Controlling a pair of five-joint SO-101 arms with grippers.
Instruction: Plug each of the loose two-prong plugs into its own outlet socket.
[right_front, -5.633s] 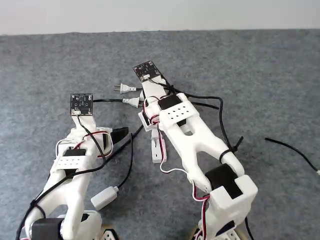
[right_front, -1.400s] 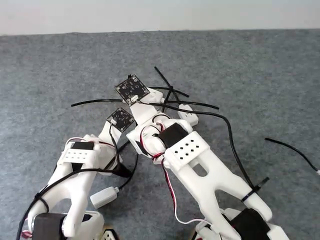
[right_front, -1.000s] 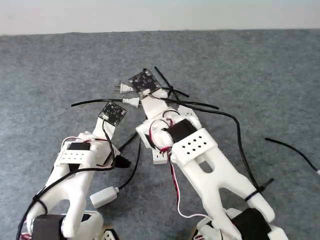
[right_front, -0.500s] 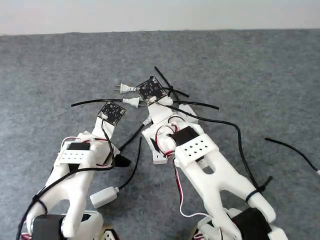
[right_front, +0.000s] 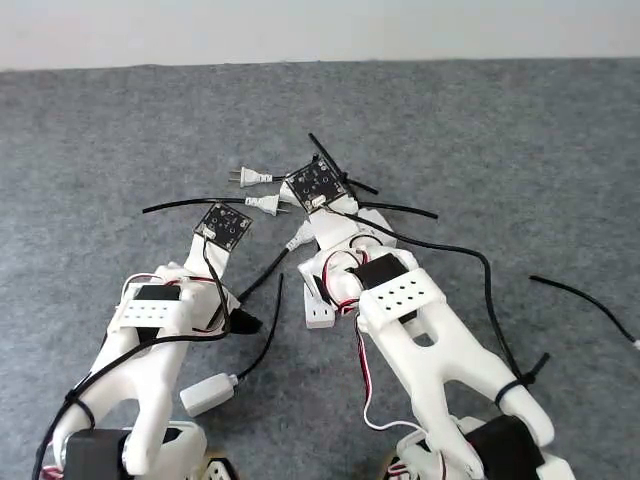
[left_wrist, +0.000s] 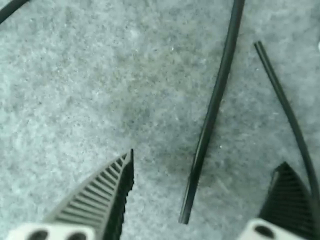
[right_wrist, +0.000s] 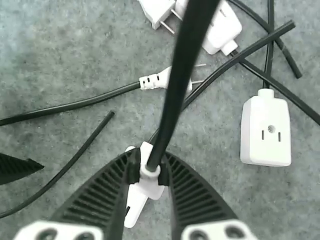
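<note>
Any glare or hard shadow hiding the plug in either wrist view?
Right wrist view: no glare, even light; a plug on the carpet is partly hidden by the black cable of the outlet socket in the right gripper. Left wrist view: a faint soft shadow on the carpet, no glare.

We see bright, even, diffuse light from above; shadows on the grey surface (right_front: 540, 140) are faint and soft-edged.

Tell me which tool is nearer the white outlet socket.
Right. The right tool is shut on the outlet socket; the left tool hangs open over black cable ends, farther off.
</note>
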